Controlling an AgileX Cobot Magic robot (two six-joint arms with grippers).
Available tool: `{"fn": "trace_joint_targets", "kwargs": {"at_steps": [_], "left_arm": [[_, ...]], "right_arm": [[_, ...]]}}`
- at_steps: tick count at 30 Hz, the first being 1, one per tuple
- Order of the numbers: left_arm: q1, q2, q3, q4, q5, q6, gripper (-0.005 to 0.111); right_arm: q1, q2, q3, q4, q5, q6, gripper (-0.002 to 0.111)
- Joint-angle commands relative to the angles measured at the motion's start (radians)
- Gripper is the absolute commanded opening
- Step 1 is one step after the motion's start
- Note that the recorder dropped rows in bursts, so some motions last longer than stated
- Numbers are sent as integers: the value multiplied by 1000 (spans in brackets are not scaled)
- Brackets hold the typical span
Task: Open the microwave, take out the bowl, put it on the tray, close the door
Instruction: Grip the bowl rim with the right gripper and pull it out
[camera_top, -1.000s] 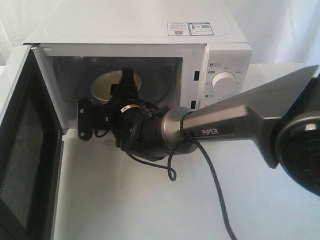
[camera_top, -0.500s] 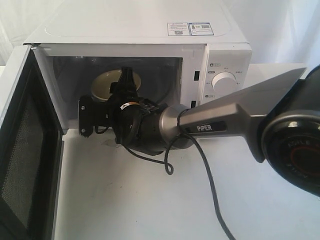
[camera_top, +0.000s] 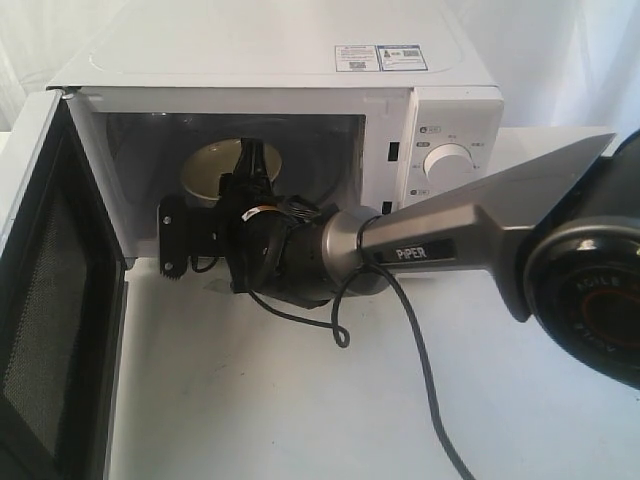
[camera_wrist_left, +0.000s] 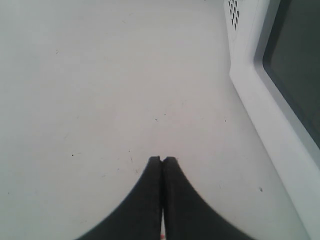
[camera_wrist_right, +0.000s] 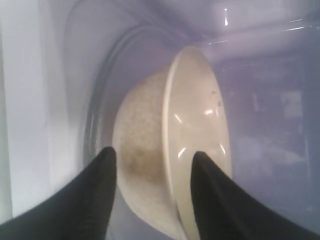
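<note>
The door (camera_top: 40, 300) stands swung wide open at the far left, its dark mesh window at a slant to the exterior camera. The left end effector (camera_wrist_left: 162, 159) shows only in its own wrist view: its 2 black fingers (camera_wrist_left: 145, 200) are pressed together with nothing between them, hovering over the bare white surface (camera_top: 250, 400) just beside the door's white frame.

Next comes the microwave (camera_top: 250, 50), its cavity exposed. The bowl (camera_top: 215, 165) sits inside that cavity, about midway between its sides, cream and glossy with a few dark specks on its inner wall.

The right end effector (camera_wrist_right: 152, 152) is inside the cavity at the bowl, its fingers about half open and straddling the rim – 1 outside the wall, 1 inside. Whether the pads touch the bowl cannot be told.

On the microwave's top, right of centre, lie 2 stickers (camera_top: 380, 57) whose print is too small to read. Below them, 1 round white knob (camera_top: 450, 165) shows on the control panel; its small markings are illegible.

The right arm (camera_top: 500, 215) crosses in from the right – its grey link reads "PiPER" – and a black cable (camera_top: 420, 360) trails from it over the surface.
</note>
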Motion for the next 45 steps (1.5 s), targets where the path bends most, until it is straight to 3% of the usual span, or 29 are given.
{"fn": "trace_joint_targets", "kwargs": {"at_steps": [1, 6, 13, 26, 45], "left_arm": [[3, -4, 5, -4, 2, 0, 0], [3, -4, 5, -4, 2, 0, 0], [3, -4, 5, -4, 2, 0, 0], [3, -4, 5, -4, 2, 0, 0], [3, -4, 5, -4, 2, 0, 0]], "right_arm": [[-11, 2, -4, -7, 12, 9, 29], [-11, 2, -4, -7, 12, 9, 10], [-3, 0, -2, 23, 12, 4, 1], [57, -53, 26, 82, 15, 3, 0], [172, -293, 282, 220, 18, -1, 0]]}}
